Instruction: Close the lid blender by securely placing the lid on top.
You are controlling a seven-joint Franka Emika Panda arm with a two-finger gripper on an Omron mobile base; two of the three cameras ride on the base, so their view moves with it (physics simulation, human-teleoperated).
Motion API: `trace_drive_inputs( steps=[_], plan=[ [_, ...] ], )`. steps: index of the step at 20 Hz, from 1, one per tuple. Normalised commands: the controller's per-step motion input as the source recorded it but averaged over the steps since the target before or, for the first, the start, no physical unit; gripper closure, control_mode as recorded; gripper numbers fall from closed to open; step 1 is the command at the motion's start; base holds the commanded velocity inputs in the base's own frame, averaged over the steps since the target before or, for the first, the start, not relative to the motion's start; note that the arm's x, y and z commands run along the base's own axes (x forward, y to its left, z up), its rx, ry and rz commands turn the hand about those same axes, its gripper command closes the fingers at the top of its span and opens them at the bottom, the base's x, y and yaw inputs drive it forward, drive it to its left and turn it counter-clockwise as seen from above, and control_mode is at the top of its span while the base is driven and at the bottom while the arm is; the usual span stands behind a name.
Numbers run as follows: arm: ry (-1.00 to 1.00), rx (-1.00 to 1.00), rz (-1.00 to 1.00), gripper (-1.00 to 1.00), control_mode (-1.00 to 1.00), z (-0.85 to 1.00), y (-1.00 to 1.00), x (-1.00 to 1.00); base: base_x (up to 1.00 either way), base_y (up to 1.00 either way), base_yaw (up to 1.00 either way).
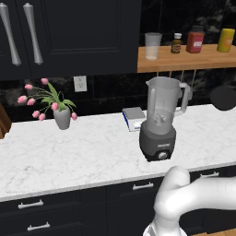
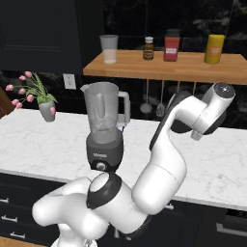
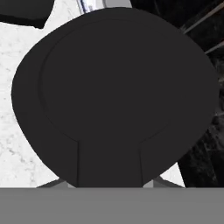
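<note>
Clamping lid (image 3: 116, 96), hand (image 3: 109, 186) closed.

The blender (image 1: 158, 138) base carries a small label, too blurred to read

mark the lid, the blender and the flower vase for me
lid (image 3: 113, 87): hand view, middle of the black disc.
blender (image 1: 161, 103): left base view, wall of the open-topped jar.
flower vase (image 1: 62, 119): left base view, grey body of the vase.
</note>
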Motion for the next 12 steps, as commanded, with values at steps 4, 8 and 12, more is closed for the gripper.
trace_drive_inputs(
  steps=[4, 8, 12],
  plan=[
    [-0.23, 0.00, -0.10, 1.00, -1.00, 1.00, 0.42, 0.01, 0.00, 0.00, 0.00],
    [-0.15, 0.00, -0.05, 1.00, -1.00, 1.00, 0.70, 0.10, 0.00, 0.00, 0.00],
    [-0.04, 0.06, 0.00, 1.00, -1.00, 1.00, 0.72, 0.01, 0.00, 0.00, 0.00]
  ],
)
